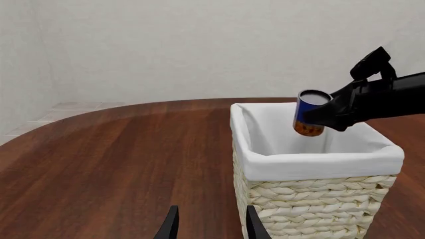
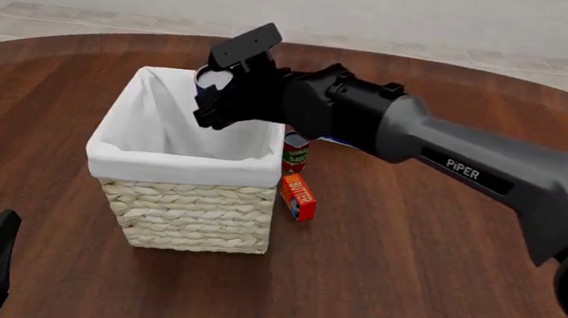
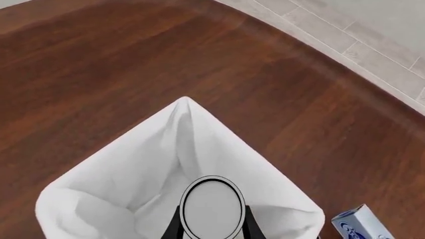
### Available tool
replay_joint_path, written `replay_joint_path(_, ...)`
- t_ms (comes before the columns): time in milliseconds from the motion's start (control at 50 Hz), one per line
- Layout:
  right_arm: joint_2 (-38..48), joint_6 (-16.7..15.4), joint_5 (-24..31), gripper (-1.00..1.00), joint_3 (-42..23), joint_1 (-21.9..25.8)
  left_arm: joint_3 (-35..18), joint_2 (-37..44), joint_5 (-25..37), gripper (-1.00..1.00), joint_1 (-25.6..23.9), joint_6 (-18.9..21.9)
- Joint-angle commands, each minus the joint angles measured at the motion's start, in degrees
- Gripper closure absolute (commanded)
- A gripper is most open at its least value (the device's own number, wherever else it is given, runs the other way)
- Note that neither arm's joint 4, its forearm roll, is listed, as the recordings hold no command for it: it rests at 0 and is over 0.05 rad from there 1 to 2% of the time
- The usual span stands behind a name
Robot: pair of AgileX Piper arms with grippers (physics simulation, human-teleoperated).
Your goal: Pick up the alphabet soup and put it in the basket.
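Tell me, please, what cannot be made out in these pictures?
- Soup can: front view, the right gripper hides nearly all of it.
- Basket floor: right wrist view, the can hides part of it.
- Red-and-green can: front view, its label is too small to read, part hidden by the arm.
- White-and-blue box: right wrist view, cut off by the edge.
- Left gripper: only the fingertips show.

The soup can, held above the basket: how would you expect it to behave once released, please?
The soup can looks rigid, so it should drop without deforming. Being cylindrical and slightly tilted in the right gripper, it may topple and roll. The basket liner would probably soften the landing.
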Motion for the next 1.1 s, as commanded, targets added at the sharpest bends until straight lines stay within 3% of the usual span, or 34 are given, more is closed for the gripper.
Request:
replay_joint_path(20,0.2,1.2,-0.1,1.00,-0.9,0.1,0.0,0.0,0.0,-1.00,0.0,0.0)
replay_joint_path(1100,2.8,1.1,-0.3,1.00,-1.5,0.1,0.0,0.0,0.0,-1.00,0.0,0.0)
